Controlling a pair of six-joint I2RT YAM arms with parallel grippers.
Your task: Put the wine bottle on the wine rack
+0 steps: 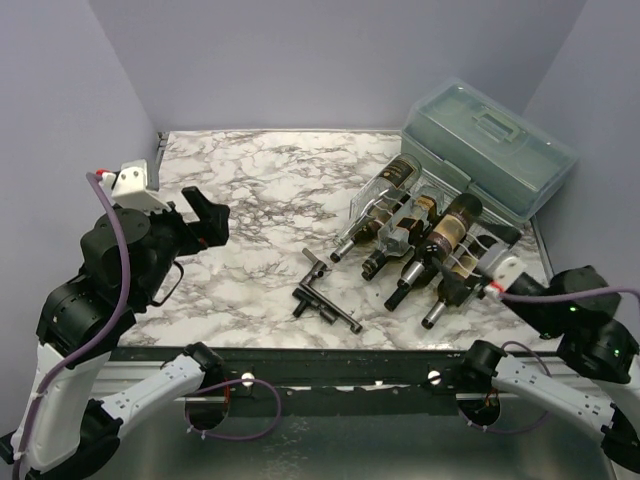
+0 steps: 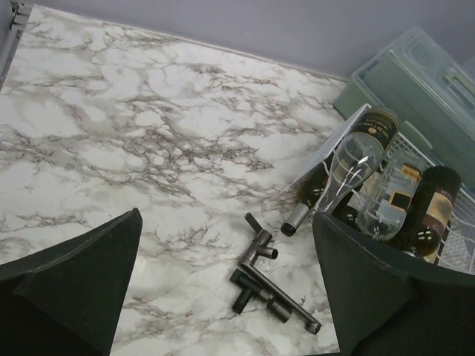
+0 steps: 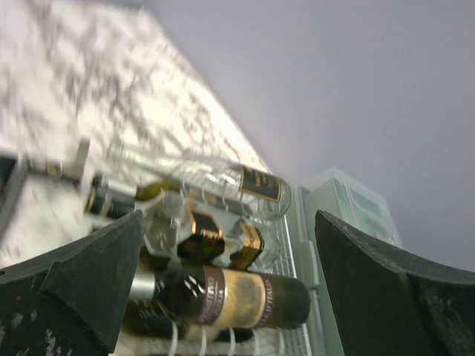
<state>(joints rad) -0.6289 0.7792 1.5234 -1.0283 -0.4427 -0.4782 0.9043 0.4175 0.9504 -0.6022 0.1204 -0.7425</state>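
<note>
The silver wire wine rack (image 1: 503,238) stands at the right of the marble table with several bottles lying in it, necks toward the front left. A clear bottle (image 1: 378,203) lies at its left. A dark bottle with a brown label (image 1: 456,226) lies on top toward the right. My right gripper (image 1: 480,265) is open and empty at the rack's near right end. In the right wrist view the labelled dark bottle (image 3: 245,297) and the clear bottle (image 3: 223,178) lie beyond its open fingers (image 3: 96,274). My left gripper (image 1: 205,215) is open and empty, raised over the table's left.
A grey metal tap-like fitting (image 1: 322,295) lies on the table in front of the rack; it also shows in the left wrist view (image 2: 267,274). A translucent grey-green lidded box (image 1: 490,145) stands behind the rack. Grey walls enclose the table.
</note>
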